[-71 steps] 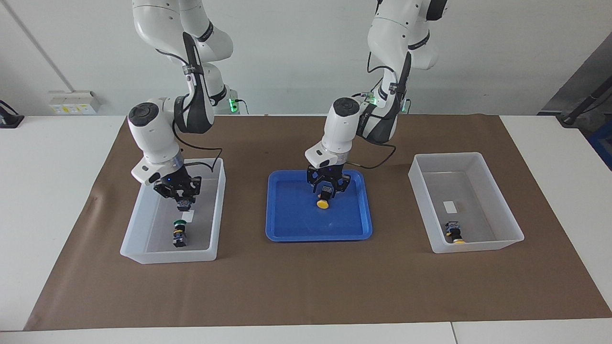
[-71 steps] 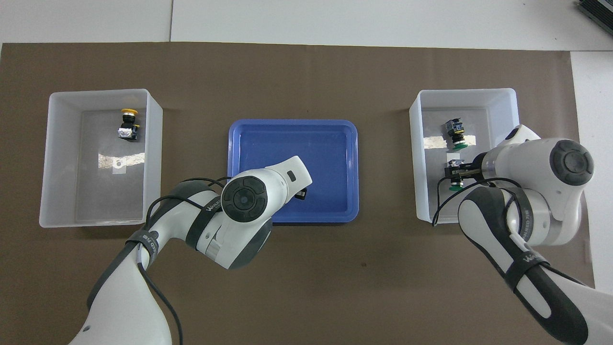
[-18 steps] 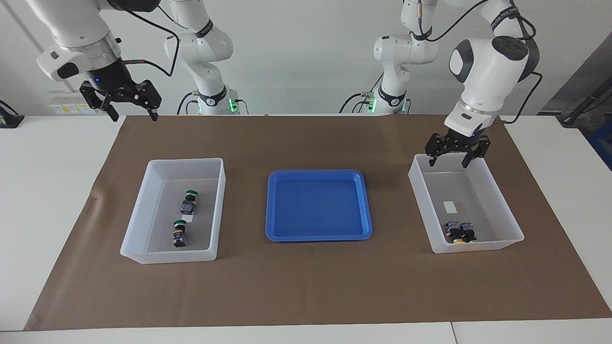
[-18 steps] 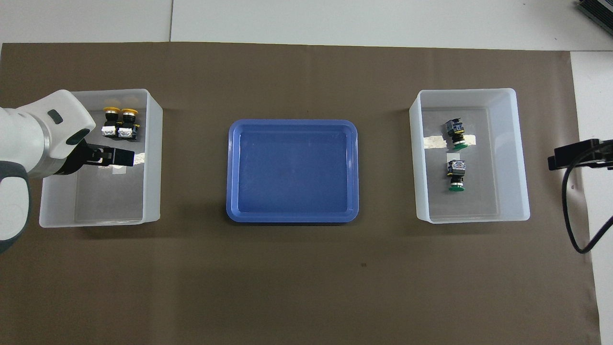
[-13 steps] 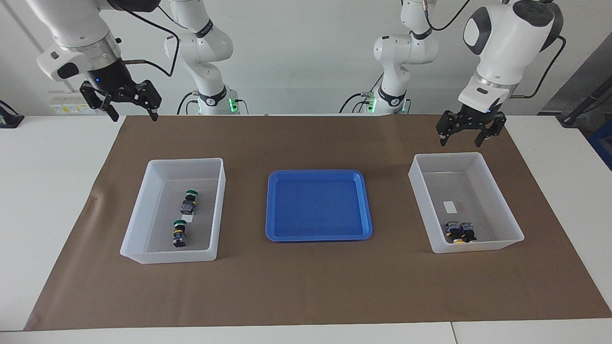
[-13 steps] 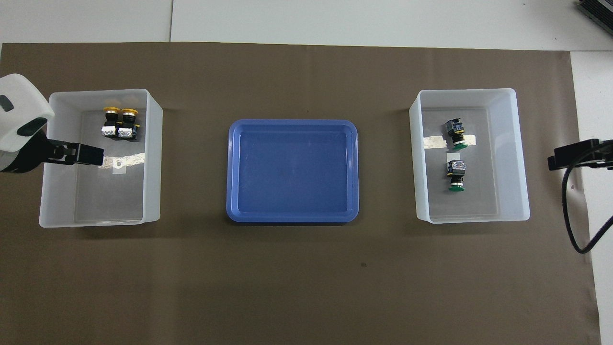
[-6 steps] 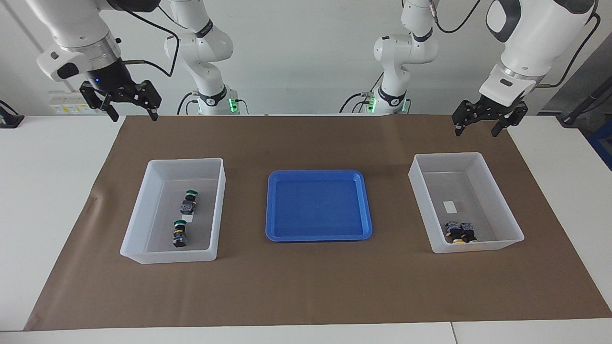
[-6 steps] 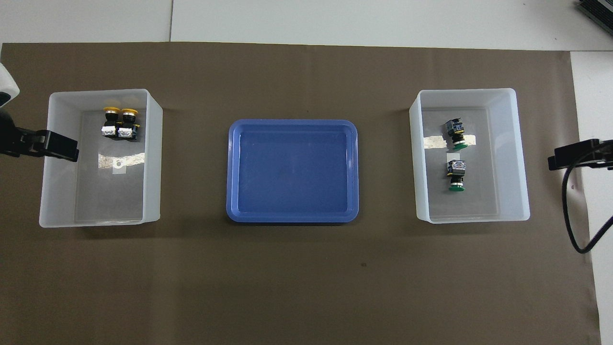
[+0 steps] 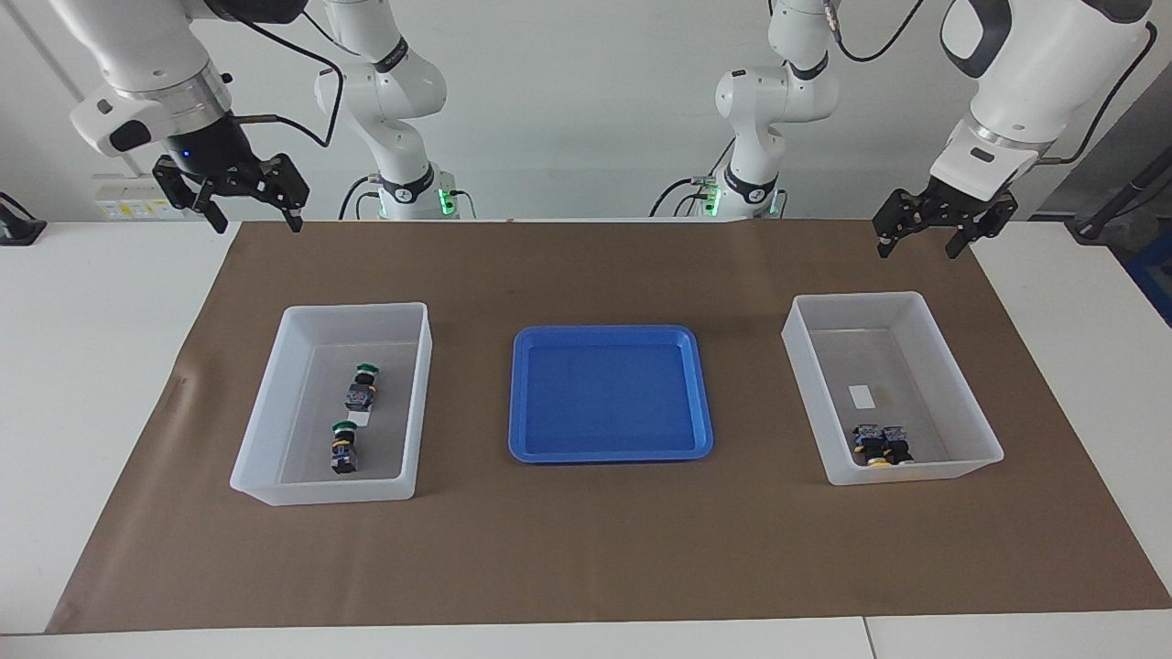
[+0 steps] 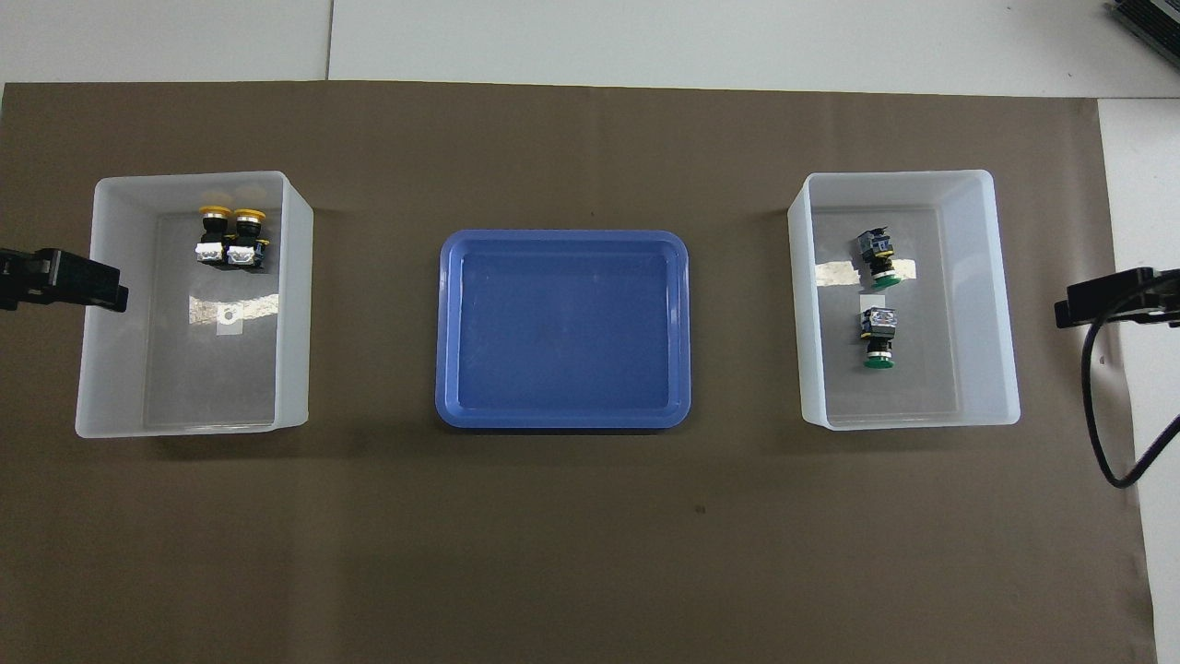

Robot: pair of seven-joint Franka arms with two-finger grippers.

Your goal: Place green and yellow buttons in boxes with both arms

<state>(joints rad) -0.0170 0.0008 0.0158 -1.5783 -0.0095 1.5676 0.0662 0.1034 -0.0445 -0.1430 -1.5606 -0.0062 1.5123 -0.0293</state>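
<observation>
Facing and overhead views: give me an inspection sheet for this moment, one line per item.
Surface: brown mat on a white table.
Job's things: two green buttons in the box toward the right arm's end; two yellow buttons in the box toward the left arm's end.
Job's tray: blue, nothing in it.
Grippers: left gripper and right gripper raised, open, empty.
Cables: black cables along the arms.
Surroundings: white wall.
</observation>
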